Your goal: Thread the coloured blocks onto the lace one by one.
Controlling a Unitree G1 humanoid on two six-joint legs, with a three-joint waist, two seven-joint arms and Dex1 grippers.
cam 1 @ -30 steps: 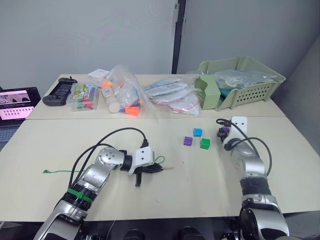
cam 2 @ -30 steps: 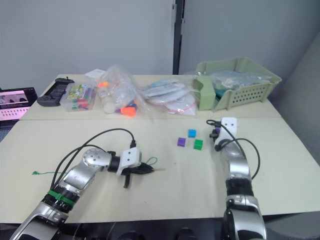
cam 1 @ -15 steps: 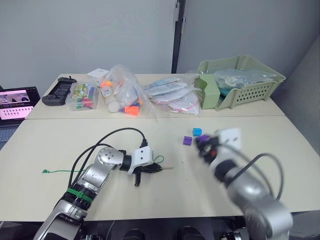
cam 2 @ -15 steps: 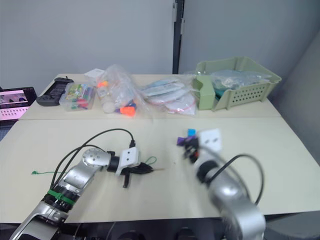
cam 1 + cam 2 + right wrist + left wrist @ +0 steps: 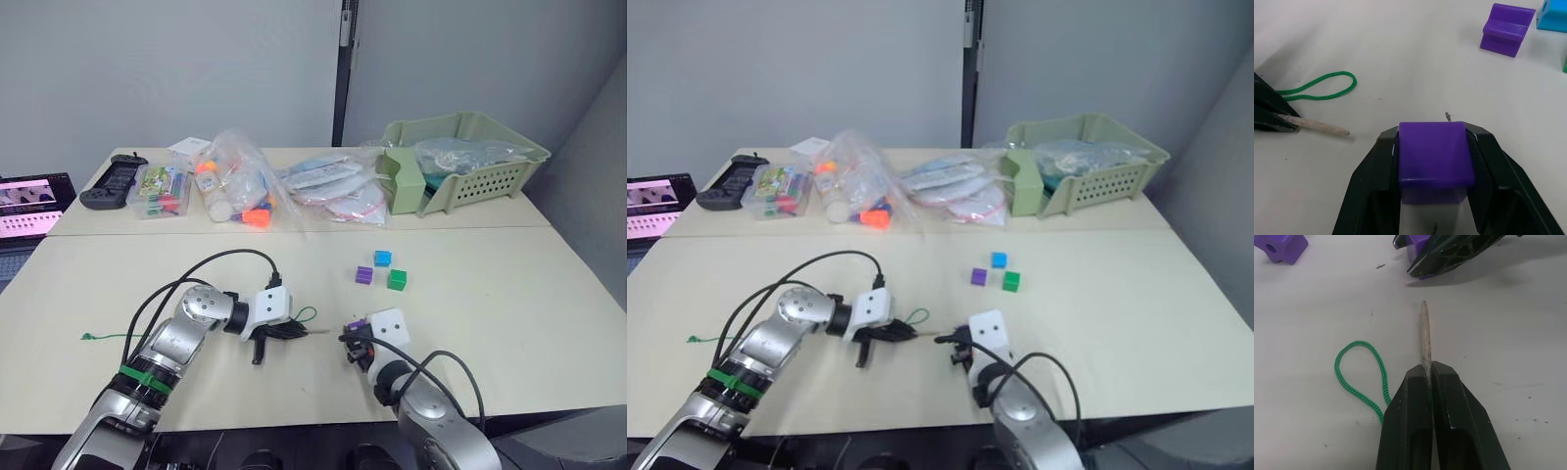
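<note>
My left gripper [image 5: 1427, 369] is shut on the lace [image 5: 1359, 377] just behind its pale stiff tip [image 5: 1424, 335], which points toward my right gripper [image 5: 353, 343]. The green lace loops beside the fingers and trails left to a knot [image 5: 88, 337]. My right gripper [image 5: 1434, 142] is shut on a purple block [image 5: 1434, 159], held a short way from the tip and just above the table. Further back on the table lie a second purple block [image 5: 364, 275], a blue block [image 5: 382, 258] and a green block [image 5: 397, 279].
A pale green basket [image 5: 460, 162] stands at the back right. Plastic bags of toys [image 5: 240, 186], a clear box [image 5: 162, 188] and a black controller [image 5: 108, 184] line the back. A laptop [image 5: 29, 201] sits at the far left.
My right arm has swung from the right side of the table to the front middle, bringing the purple block up to the lace tip. The left gripper has barely moved.
</note>
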